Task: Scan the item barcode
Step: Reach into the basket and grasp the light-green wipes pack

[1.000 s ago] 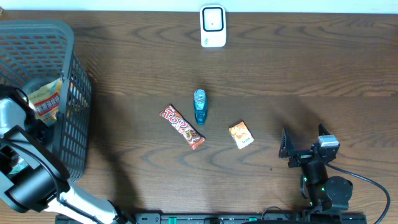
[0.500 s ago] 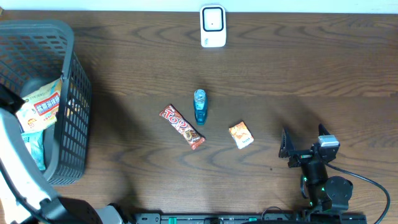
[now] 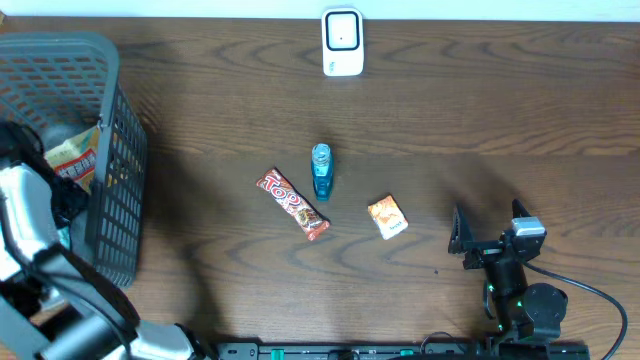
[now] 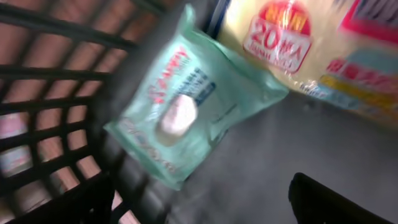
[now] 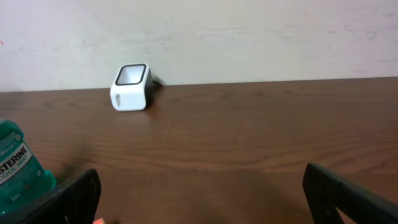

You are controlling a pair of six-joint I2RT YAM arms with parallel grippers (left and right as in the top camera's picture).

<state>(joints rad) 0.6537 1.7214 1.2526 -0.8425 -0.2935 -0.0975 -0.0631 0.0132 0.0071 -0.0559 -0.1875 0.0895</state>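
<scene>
Hanging inside the basket [image 3: 110, 120] at the table's [image 3: 500, 120] left edge, the left gripper [image 4: 199, 205] has its jaws wide with nothing between them; below it lie the wipes [image 4: 186, 106] and a yellow packet [image 4: 323, 50], touching each other on the basket floor. The right gripper [image 5: 199, 199] rests near the near right corner, jaws wide and empty too. Three items wait unscanned, by my reading, in the middle of the table: a bar [image 3: 292, 204], a bottle [image 3: 321, 171] standing just beside it, and an orange packet [image 3: 387, 216] a little apart toward the right. The scanner [image 3: 342, 42] stands at the middle of the far edge. The step looks like clearing the basket, so the left arm should lift straight up past the mesh wall before swinging out, lest a finger catch. The next item is best gripped across its narrow side, barcode left uncovered and turned toward the scanner's window.
</scene>
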